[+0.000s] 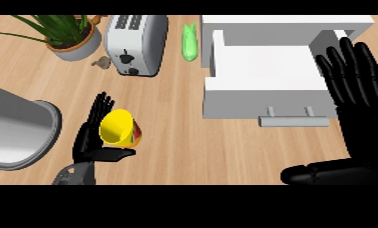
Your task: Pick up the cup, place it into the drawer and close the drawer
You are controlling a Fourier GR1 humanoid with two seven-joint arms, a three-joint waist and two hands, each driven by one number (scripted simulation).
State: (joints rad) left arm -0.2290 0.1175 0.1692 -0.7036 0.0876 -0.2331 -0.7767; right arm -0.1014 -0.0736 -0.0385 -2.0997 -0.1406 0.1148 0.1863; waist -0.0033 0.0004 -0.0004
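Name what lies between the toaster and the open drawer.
In the head view, a green cucumber-like vegetable lies on the counter between the toaster and the drawer.

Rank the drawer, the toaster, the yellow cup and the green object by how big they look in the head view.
1. Drawer, the largest.
2. Toaster.
3. Yellow cup.
4. Green object, the smallest. The cup stands on the counter beside the left hand.

Left hand seemingly cupped, right hand open, fingers up
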